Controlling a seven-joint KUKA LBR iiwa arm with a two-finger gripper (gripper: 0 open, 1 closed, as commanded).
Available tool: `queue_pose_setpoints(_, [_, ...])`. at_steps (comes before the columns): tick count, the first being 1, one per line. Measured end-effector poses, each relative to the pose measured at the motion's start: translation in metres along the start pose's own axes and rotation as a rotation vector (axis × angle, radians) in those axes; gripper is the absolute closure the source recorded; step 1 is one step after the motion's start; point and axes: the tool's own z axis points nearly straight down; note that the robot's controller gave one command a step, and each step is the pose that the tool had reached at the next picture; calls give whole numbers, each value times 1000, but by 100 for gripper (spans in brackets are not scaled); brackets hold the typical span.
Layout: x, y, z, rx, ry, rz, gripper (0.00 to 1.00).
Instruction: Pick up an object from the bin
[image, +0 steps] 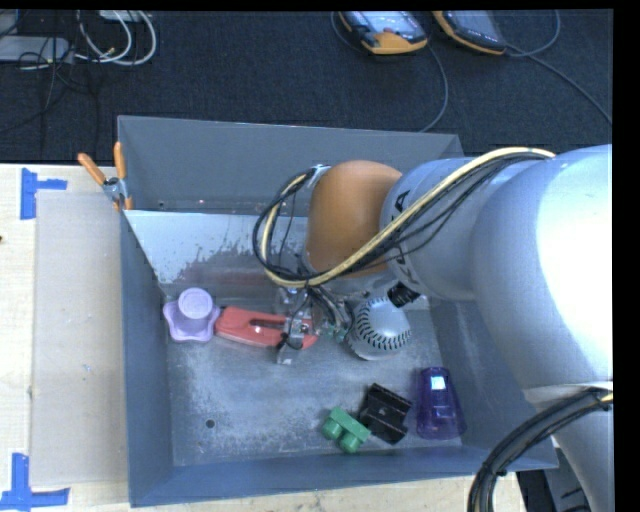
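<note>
Grey arm (520, 250) over scuffed grey bin (200, 420), jaws at red flat piece (240, 326), grip unreadable; lilac cap (191, 313) beside it; dark carpet (250, 70) beyond.

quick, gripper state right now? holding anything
Gripper: open or closed cannot be told; it is low over the right end of the red thing.

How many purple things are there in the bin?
2: a pale lilac piece at the left; a darker violet one at the lower right. The arm may hide others.
</note>
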Motion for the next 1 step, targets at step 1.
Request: queue_pose_setpoints(1, [0,0,-56,2,9,-15,100])
